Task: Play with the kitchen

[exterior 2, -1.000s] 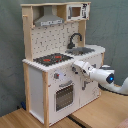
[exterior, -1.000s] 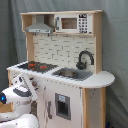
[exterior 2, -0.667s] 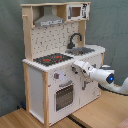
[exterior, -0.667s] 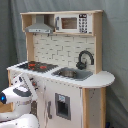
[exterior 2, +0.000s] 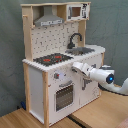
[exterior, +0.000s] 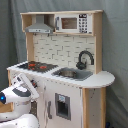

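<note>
A toy kitchen point(exterior: 62, 65) of white panels and pale wood stands in front of a grey curtain point(exterior: 116, 45), filling most of both exterior views.

In the first exterior view, going left to right: the white arm point(exterior: 17, 97) sits at the lower left, its end reaching up toward the kitchen's front edge below the stove point(exterior: 36, 65). The stove is black with red rings. Above it hangs a grey hood point(exterior: 40, 26). Right of the stove is a grey sink point(exterior: 72, 73) with a black curved tap point(exterior: 85, 59) behind it. At the top right is a microwave point(exterior: 73, 23). Below the sink, a door holds a dark panel point(exterior: 62, 106).

In the second exterior view, the kitchen stands on a wooden floor point(exterior 2: 100, 112), with the oven point(exterior 2: 64, 95) on its front. The arm comes in from the right, and its gripper point(exterior 2: 75, 66) meets the front just below the counter, right of the oven. Whether the pincer is released or clenched cannot be told.
</note>
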`<control>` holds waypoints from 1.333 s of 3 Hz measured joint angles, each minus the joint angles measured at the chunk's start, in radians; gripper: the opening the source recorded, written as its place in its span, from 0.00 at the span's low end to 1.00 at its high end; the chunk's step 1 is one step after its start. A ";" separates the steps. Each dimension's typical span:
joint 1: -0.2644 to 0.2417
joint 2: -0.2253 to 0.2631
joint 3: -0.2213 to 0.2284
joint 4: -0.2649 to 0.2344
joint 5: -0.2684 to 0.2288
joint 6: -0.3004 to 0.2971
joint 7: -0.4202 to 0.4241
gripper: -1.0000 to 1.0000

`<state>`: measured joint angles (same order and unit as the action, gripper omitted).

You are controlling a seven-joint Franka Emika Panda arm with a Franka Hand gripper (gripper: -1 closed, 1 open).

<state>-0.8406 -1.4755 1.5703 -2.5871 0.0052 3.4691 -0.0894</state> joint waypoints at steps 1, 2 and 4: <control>0.001 0.000 0.000 0.000 0.000 -0.003 -0.111 0.00; 0.002 0.000 0.000 0.000 0.000 -0.006 -0.223 0.00; 0.003 0.000 0.001 0.000 0.000 -0.011 -0.433 0.00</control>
<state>-0.8379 -1.4755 1.5711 -2.5872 0.0051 3.4586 -0.5227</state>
